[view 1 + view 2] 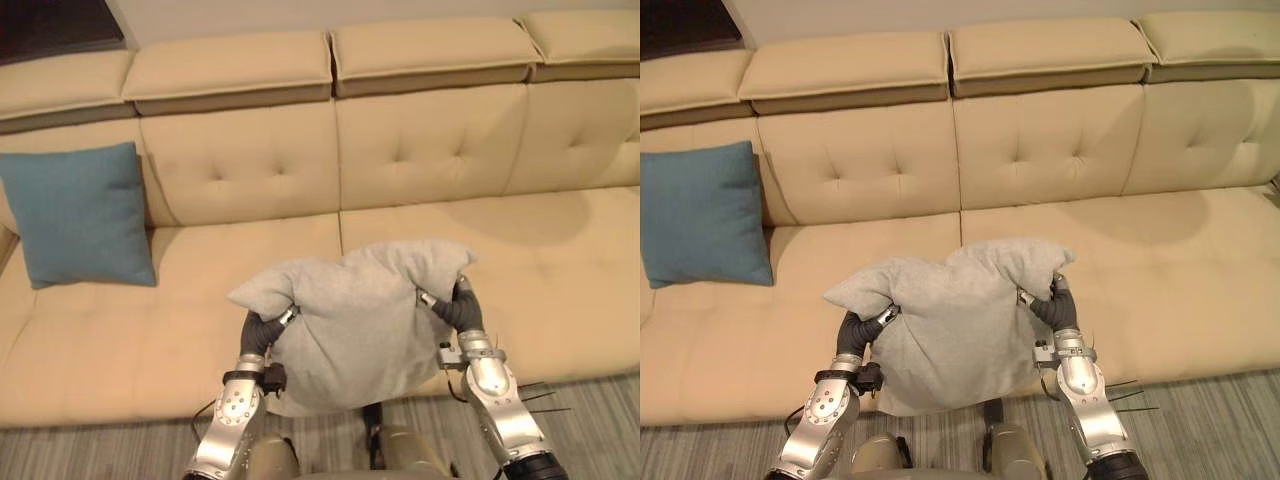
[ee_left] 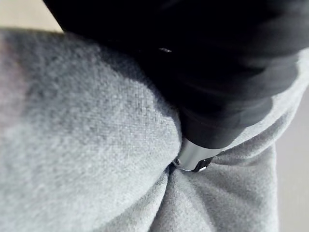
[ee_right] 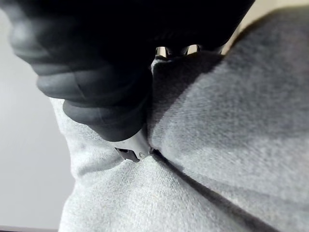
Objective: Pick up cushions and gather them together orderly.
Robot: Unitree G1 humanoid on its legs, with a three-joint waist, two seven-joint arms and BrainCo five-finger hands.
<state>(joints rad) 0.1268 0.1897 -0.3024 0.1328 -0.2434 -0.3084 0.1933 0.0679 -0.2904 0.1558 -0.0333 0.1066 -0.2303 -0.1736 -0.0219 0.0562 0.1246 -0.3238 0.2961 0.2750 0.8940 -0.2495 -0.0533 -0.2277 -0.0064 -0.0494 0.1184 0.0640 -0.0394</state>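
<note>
Grey fabric bunches over the robot's left hand [image 1: 264, 330] and right hand [image 1: 456, 308], which carry the grey cushion [image 1: 360, 320] between them at the lower centre of the frame. Each hand is sunk into an upper corner and the cloth hides only the fingertips. The hands clench the cushion rather than only squeeze it from both sides. The wrist views show deep creases running in against each hand.

The two-sided hold looks chosen to keep a soft, floppy thing from folding or slipping. The cushion's body sags below the hands and its corners droop over them. It appears lifted off the seat, over the front edge of the beige sofa [image 1: 500, 150], near the seam between the two middle sections.

A blue cushion [image 1: 80, 212] stands upright against the backrest at the left of the frame, well apart from the grey one. That is probably where the grey one belongs if the pair is to sit together neatly. The tufted seat is broad and flat. A striped grey floor covering [image 1: 600, 420] runs along the bottom edge, and a pale wall [image 1: 300, 15] shows at the top.
</note>
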